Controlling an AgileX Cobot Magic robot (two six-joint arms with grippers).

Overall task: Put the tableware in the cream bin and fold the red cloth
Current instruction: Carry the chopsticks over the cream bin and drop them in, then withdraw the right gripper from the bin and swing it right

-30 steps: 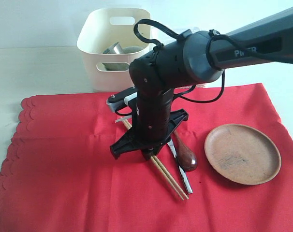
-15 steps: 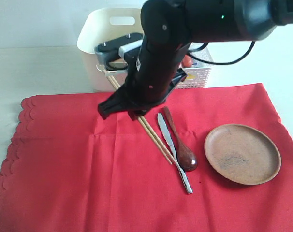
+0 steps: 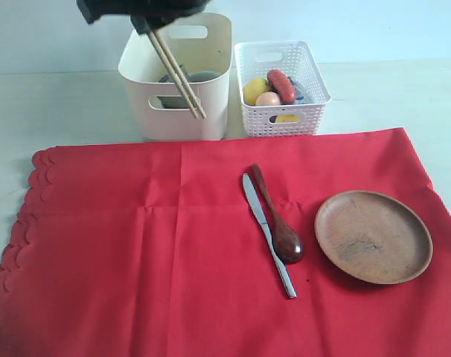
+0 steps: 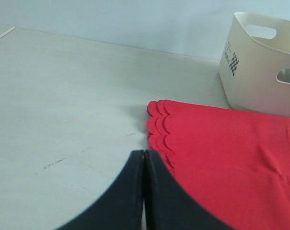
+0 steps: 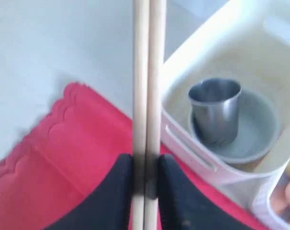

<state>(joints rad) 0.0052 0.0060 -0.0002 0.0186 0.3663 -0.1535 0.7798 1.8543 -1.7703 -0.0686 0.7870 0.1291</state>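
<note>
The two wooden chopsticks (image 5: 147, 72) looked light, stiff and smooth. They are thin rods that would likely roll or scissor apart if gripped loosely. A firm hold across both at once suited them, and the right gripper (image 5: 146, 165) had that hold. Its dark jaws were pinched on the pair side by side near the middle, and a good length projected free on each side. With so long an overhang, I judged the far tips could swing and knock the rim of the cream bin (image 3: 140, 89).

The sticks were pale tan, straight and closely parallel. They were held in the air, slanting down in front of the bin and just beside its rim, and were not yet inside it.

Inside the bin, a steel cup (image 5: 216, 112) stood in a pale bowl (image 5: 260, 139).

In front of the bin lay the red cloth (image 3: 136, 245), spread flat, its scalloped edge on the side away from the basket of food. It looked soft and limp, and would probably be best taken by a corner or an edge.

On the cloth, well in front of the bin, lay a steel table knife (image 3: 266, 230) touching a dark wooden spoon (image 3: 281, 230). A round wooden plate (image 3: 373, 236) sat farther out to the same side.

The left gripper (image 4: 144, 155) had its jaws pressed together on nothing. It was well above the bare table, some way from the cloth's scalloped corner, away from the bin.
</note>
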